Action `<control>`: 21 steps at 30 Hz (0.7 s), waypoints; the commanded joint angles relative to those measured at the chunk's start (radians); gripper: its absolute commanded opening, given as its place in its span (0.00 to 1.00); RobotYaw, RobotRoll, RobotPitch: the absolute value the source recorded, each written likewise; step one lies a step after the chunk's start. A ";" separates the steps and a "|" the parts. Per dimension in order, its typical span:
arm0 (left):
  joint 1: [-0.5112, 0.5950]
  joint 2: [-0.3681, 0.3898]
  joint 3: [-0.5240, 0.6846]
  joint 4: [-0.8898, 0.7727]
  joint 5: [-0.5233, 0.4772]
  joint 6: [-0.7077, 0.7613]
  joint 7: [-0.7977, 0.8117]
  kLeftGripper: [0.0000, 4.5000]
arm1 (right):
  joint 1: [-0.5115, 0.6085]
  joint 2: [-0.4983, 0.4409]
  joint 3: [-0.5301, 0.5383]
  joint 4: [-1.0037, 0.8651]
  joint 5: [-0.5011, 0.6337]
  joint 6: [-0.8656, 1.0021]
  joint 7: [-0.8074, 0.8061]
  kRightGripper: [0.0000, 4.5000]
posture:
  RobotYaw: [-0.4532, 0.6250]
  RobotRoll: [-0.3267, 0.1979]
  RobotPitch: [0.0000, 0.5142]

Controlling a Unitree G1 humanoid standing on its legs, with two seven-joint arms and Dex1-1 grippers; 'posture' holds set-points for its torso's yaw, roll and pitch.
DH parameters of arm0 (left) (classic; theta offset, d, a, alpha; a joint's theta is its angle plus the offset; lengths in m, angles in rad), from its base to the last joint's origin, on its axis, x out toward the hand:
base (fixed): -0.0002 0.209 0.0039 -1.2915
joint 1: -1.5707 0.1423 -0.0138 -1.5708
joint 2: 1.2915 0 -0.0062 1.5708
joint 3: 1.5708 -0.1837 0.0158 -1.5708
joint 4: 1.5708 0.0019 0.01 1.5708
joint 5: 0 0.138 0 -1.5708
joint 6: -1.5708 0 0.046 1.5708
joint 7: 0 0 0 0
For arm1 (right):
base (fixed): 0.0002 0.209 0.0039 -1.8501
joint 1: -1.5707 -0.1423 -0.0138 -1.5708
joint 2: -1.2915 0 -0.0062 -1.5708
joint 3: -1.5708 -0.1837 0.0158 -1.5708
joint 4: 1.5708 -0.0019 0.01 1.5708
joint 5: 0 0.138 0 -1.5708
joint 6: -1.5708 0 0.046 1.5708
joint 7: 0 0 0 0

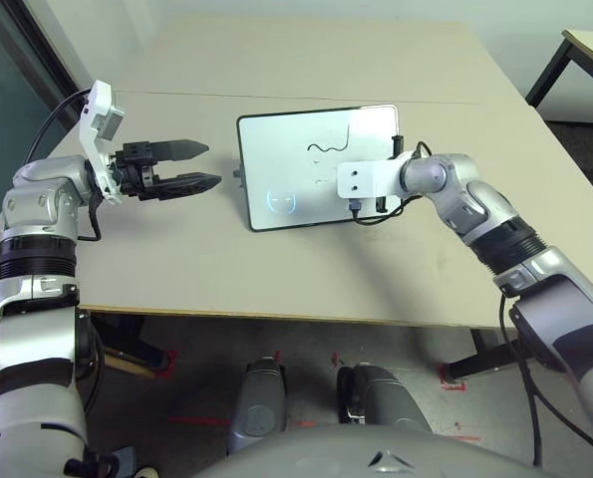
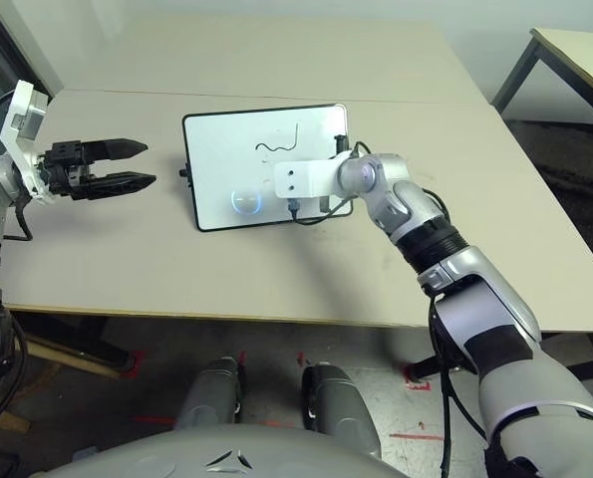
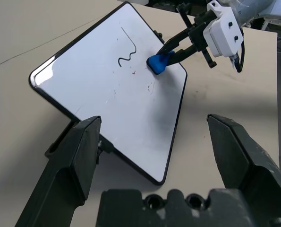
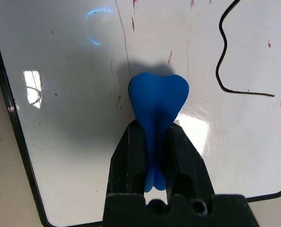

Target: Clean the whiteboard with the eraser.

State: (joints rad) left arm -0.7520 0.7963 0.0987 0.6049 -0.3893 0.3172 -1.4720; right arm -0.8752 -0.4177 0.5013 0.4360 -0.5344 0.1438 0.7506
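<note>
The whiteboard [image 1: 276, 149] stands propped at a tilt in the middle of the table, with a black squiggle [image 1: 328, 142] on its far half and a faint blue circle [image 1: 282, 200] near its front edge. Small red flecks dot its surface in the right wrist view. My right gripper [image 4: 155, 127] is shut on the blue eraser [image 4: 157, 101], whose tip rests against the board just beside the squiggle. From the left wrist view the eraser [image 3: 157, 62] sits near the board's right edge. My left gripper [image 1: 212, 163] hovers open to the left of the board, holding nothing.
The beige table [image 1: 176, 259] has a seam across its far part and a front edge close to me. A second table [image 1: 587, 48] with black legs stands at the back right. A cable loops from my right wrist onto the board's right side.
</note>
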 commanded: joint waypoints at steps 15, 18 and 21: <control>-0.009 0.004 -0.007 -0.009 0.008 0.004 -0.006 1.00 | -0.002 0.120 0.061 0.007 -0.035 -0.026 0.023 0.08 | 0.71 0.62 0.13; -0.007 0.004 -0.006 -0.012 0.007 0.005 -0.004 1.00 | 0.015 0.117 0.075 0.014 -0.047 -0.036 0.024 0.08 | 0.71 0.62 0.13; -0.007 0.003 -0.005 -0.011 0.006 0.005 -0.003 1.00 | 0.020 0.113 0.073 0.023 -0.052 -0.042 0.022 0.08 | 0.71 0.62 0.13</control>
State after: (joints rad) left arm -0.7527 0.7964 0.0985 0.6042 -0.3894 0.3177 -1.4719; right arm -0.8814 -0.2986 0.5485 0.4308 -0.5743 0.0972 0.7620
